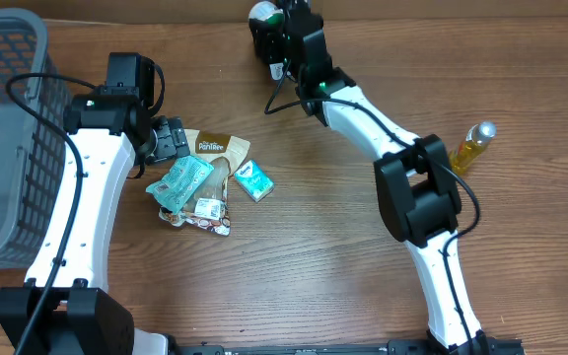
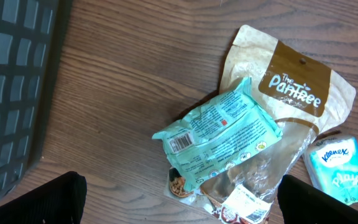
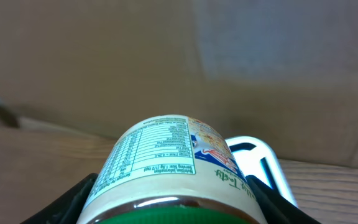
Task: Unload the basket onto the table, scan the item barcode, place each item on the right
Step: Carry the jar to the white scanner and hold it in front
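One jar [image 3: 160,163] is clamped in the right gripper [image 3: 173,210] at the table's far edge, beside a white device [image 3: 263,160], so probably mid-scan. Left gripper [image 2: 182,200] is wide open above the snack packets [image 2: 219,134], which I'd guess aren't scanned yet.

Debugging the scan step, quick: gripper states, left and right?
Left gripper: open, holding nothing.
Right gripper: closed on the jar.

A mock shop checkout on a wooden bench [image 1: 314,266]: grey shopping basket [image 1: 8,59], Kleenex tissue pack [image 1: 254,180], Pantree snack pouch [image 1: 223,146].
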`<action>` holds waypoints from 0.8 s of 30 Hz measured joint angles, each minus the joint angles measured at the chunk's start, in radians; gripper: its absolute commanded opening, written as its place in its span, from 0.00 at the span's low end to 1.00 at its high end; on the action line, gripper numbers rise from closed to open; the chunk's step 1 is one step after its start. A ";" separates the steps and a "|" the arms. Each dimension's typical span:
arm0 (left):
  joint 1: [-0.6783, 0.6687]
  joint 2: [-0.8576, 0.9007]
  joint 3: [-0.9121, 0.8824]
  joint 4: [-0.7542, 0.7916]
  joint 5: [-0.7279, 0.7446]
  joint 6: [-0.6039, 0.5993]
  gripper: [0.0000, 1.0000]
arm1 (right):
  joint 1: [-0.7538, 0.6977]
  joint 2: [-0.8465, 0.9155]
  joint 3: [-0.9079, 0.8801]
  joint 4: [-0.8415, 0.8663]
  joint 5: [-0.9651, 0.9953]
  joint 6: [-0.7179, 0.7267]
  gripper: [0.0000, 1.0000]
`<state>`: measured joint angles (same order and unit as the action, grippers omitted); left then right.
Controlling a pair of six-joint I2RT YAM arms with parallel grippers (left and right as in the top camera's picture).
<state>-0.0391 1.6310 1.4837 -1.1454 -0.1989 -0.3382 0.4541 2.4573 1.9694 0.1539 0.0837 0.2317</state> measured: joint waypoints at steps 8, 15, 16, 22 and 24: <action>0.000 0.000 0.000 0.000 0.000 0.000 1.00 | -0.016 0.066 0.000 0.178 0.064 0.000 0.13; 0.000 0.000 0.000 0.000 0.000 0.000 0.99 | -0.016 0.079 0.000 0.214 0.066 0.000 0.13; 0.000 0.000 0.000 0.000 0.000 0.000 1.00 | -0.016 0.079 0.000 0.217 0.066 0.000 0.13; 0.000 0.000 0.000 0.000 0.000 0.000 1.00 | -0.016 0.096 0.000 0.236 0.067 0.000 0.13; 0.000 0.000 0.000 0.000 0.000 0.000 1.00 | -0.016 0.110 0.000 0.249 0.068 0.000 0.13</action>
<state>-0.0391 1.6310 1.4837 -1.1450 -0.1989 -0.3382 0.4381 2.5675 1.9694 0.4030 0.1516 0.2314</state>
